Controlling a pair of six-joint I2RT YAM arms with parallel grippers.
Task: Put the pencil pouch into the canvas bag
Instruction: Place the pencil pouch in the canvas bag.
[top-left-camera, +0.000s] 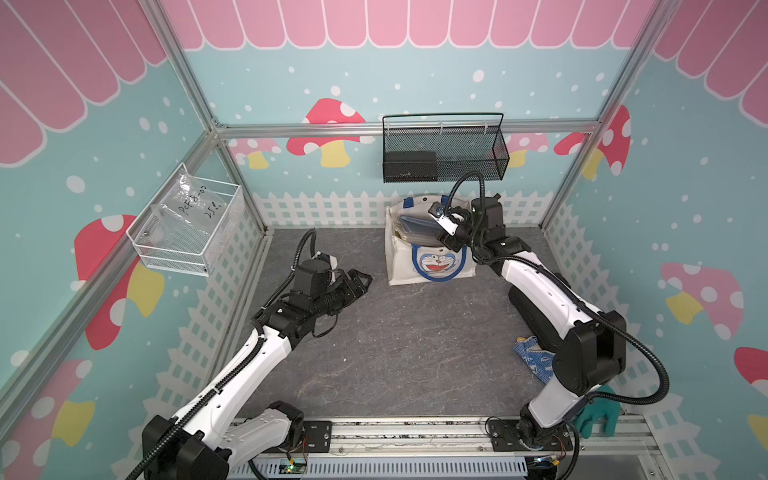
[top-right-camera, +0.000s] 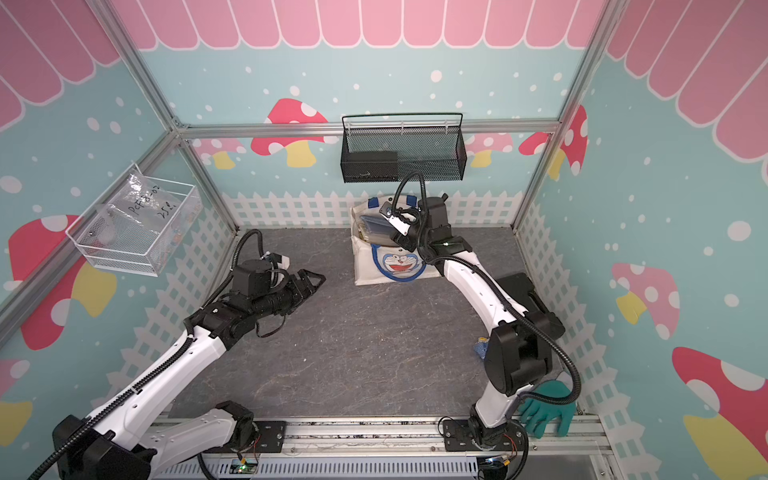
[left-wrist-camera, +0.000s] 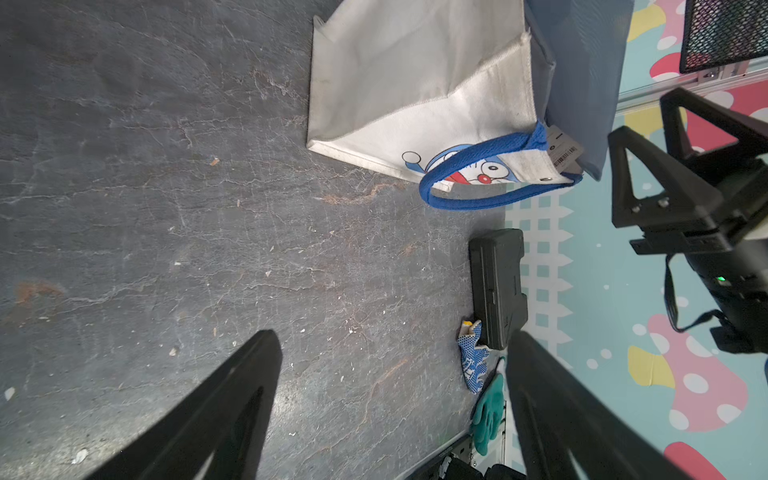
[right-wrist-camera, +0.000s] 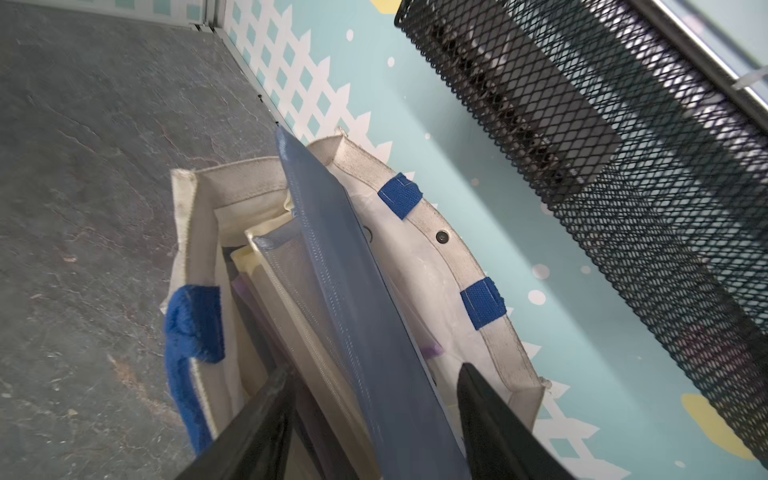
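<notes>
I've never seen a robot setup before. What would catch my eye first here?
Probably the canvas bag with its blue cartoon cat face, standing at the back of the grey table. The right hand hangs open over its mouth, a blue-grey pencil pouch leaning inside between its fingers. A black wire-mesh basket hangs on the mushroom-patterned wall above.

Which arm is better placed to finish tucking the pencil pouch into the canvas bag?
The right gripper: it hangs over the canvas bag, straddling the pencil pouch. The left gripper hovers open beside the bag.
</notes>
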